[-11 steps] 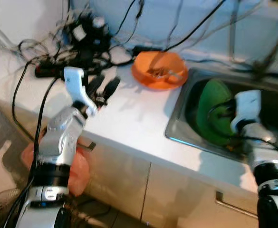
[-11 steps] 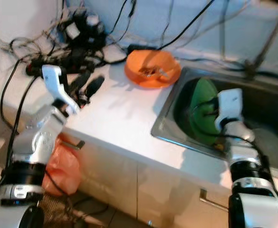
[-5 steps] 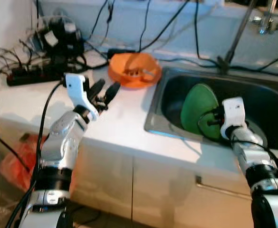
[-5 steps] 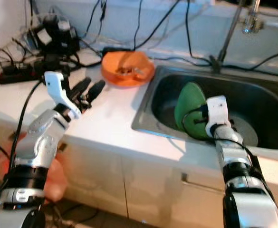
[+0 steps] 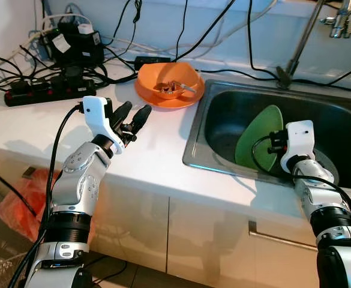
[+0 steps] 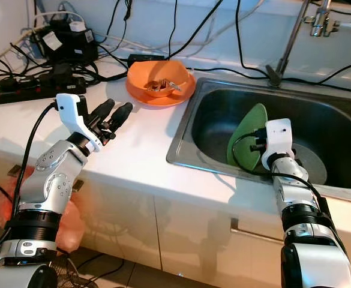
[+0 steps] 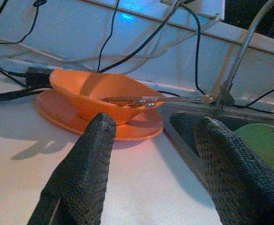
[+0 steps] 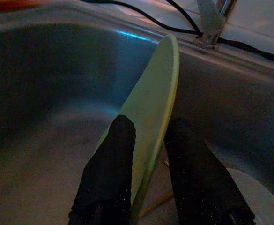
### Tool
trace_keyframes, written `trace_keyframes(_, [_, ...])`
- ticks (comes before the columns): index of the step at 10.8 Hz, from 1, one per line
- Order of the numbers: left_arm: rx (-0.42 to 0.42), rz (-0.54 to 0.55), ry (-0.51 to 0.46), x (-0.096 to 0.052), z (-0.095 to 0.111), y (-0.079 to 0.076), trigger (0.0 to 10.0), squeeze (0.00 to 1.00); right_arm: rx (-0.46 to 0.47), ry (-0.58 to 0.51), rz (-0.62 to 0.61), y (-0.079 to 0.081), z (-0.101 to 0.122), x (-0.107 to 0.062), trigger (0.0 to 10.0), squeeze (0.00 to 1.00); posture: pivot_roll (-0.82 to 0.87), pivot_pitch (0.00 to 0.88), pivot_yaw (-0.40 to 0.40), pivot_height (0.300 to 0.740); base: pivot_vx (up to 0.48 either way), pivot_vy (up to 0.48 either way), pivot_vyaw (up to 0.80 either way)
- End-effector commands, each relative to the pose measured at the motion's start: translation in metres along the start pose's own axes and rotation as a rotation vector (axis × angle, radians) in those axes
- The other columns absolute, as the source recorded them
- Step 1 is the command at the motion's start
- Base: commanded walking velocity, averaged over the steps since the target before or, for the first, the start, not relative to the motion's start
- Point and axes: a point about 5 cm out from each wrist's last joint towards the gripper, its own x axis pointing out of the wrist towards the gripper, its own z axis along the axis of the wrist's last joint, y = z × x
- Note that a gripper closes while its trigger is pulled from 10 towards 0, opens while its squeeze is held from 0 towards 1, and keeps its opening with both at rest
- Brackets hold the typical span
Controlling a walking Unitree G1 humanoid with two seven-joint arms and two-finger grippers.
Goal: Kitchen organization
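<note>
A green plate (image 5: 259, 143) stands on edge inside the steel sink (image 5: 194, 150), leaning toward the sink's left wall. My right gripper (image 8: 149, 127) is shut on the plate's rim, one black finger on each face. An orange bowl (image 5: 169, 81) holding a metal utensil sits on an orange plate (image 7: 127, 131) on the white counter, just left of the sink. My left gripper (image 5: 137, 110) hovers open above the counter a short way in front of the bowl, pointing at it and holding nothing.
A black power strip (image 5: 37, 93) and a tangle of cables and adaptors (image 5: 73, 43) crowd the counter's back left. A tap (image 5: 337, 15) rises behind the sink. A pale plate (image 8: 251, 199) lies on the sink floor. An orange bag (image 5: 16, 207) hangs from a cupboard handle.
The whole picture has swung and steadied, so the camera moved. My right gripper keeps its hold on the green plate in the sink. The left gripper stays open near the orange bowl.
</note>
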Motion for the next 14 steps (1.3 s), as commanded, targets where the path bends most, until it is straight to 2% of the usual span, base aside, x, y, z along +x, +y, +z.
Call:
trace_keyframes(1, [0.015, 0.005, -0.014, 0.001, 0.003, -0.001, 10.0, 0.00, 0.011, -0.059, 0.006, 0.001, 0.014, 0.003, 10.0, 1.00, 0.09, 0.000, -0.013, 0.740, 0.000, 0.000, 0.00])
trace_keyframes(2, [0.013, 0.008, -0.014, 0.000, 0.003, -0.001, 10.0, 0.00, -0.011, -0.093, 0.015, 0.004, 0.020, 0.004, 10.0, 0.00, 0.09, 0.000, -0.013, 0.740, 0.000, 0.000, 0.00])
trace_keyframes(4, [0.013, 0.009, -0.015, 0.001, 0.003, -0.001, 10.0, 0.00, -0.007, -0.164, 0.030, 0.008, 0.034, 0.006, 10.0, 0.00, 0.09, 0.000, -0.013, 0.740, 0.000, 0.000, 0.00])
trace_keyframes(7, [0.012, 0.009, -0.018, 0.001, 0.004, -0.001, 10.0, 0.00, -0.012, -0.206, 0.039, 0.010, 0.047, 0.008, 10.0, 0.00, 0.09, 0.000, -0.013, 0.740, 0.000, 0.000, 0.00])
trace_keyframes(8, [0.010, 0.010, -0.019, 0.002, 0.003, -0.002, 10.0, 0.00, -0.005, -0.253, 0.041, 0.011, 0.059, 0.009, 10.0, 0.59, 0.09, 0.000, -0.017, 0.740, 0.000, 0.000, 0.00])
trace_keyframes(9, [0.009, 0.010, -0.019, 0.002, 0.003, -0.002, 10.0, 0.00, 0.002, -0.273, 0.042, 0.011, 0.064, 0.010, 10.0, 0.59, 0.09, 0.000, -0.017, 0.740, 0.000, 0.000, 0.00])
trace_keyframes(10, [0.009, 0.009, -0.020, 0.002, 0.003, -0.002, 10.0, 0.00, -0.019, -0.287, 0.045, 0.012, 0.068, 0.010, 10.0, 1.00, 0.09, 0.000, -0.019, 0.740, 0.000, 0.000, 0.00])
trace_keyframes(11, [0.009, 0.010, -0.021, 0.003, 0.003, -0.002, 10.0, 0.00, -0.028, -0.310, 0.042, 0.013, 0.073, 0.010, 10.0, 0.00, 0.09, 0.000, -0.019, 0.740, 0.000, 0.000, 0.00])
trace_keyframes(14, [0.010, 0.013, -0.020, 0.002, 0.002, -0.002, 10.0, 0.00, -0.013, -0.359, 0.060, 0.018, 0.081, 0.009, 10.0, 0.00, 0.09, 0.000, -0.021, 0.740, 0.000, 0.000, 0.00])
